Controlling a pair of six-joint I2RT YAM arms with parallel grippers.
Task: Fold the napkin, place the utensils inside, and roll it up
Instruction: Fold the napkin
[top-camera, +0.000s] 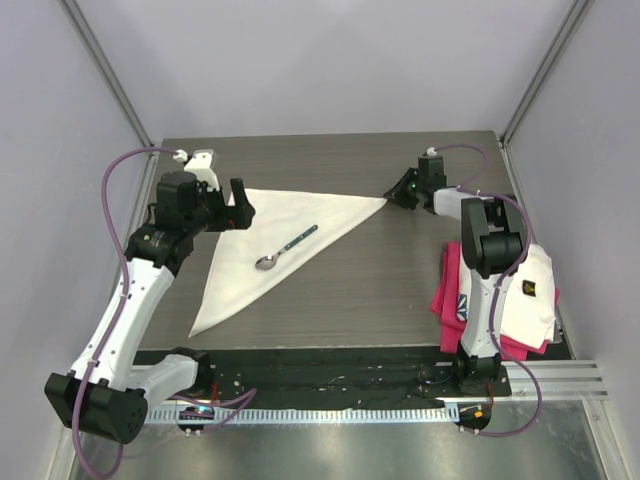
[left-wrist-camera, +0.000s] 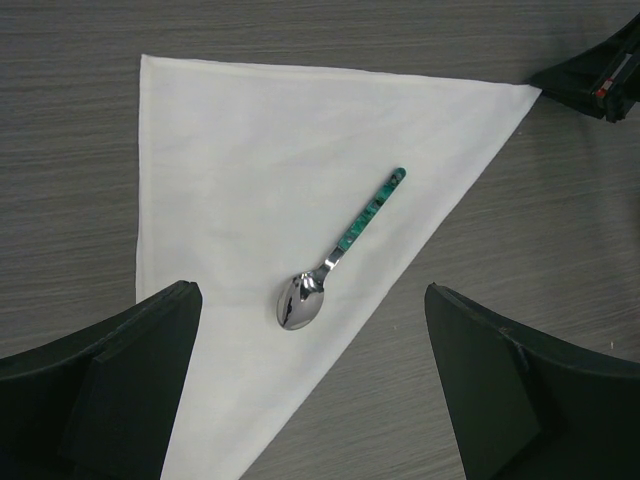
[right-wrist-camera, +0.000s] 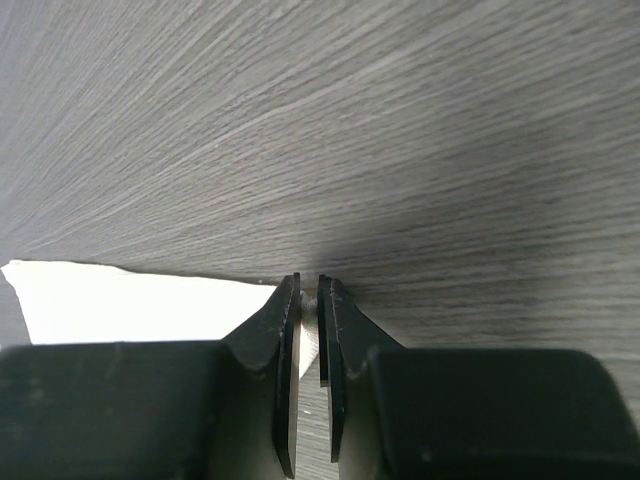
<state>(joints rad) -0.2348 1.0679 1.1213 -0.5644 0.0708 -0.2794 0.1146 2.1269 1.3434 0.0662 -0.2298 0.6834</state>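
**Top external.**
- Napkin (top-camera: 250, 250): folded to a triangle, flat on the table (top-camera: 380, 290).
- Spoon (top-camera: 286, 248): on the cloth, between the two pincers.
- Left pincer (top-camera: 238, 205): jaws wide, holding nothing, poised at the triangle's far left corner.
- Right pincer (top-camera: 397, 195): low at the long right tip.
- Pink cloth (top-camera: 445, 290) and folded white cloth (top-camera: 530, 290): well apart from both pincers.

**Left wrist.**
- Fingers (left-wrist-camera: 120, 380) spread wide. The spoon's bowl lies below and between them, its handle pointing away toward the right pincer.

**Right wrist.**
- Jaws nearly together with a sliver of white between them, pinching the napkin's tip. The rest of the cloth runs off to the fingers' left.

**Risks, judged.**
- The hold takes only the very tip, so thin cloth may slip free under a pull.
- A quick or high lift could tip the spoon off the cloth.
- With the left corner unheld, a pull from one side may skew the fold.
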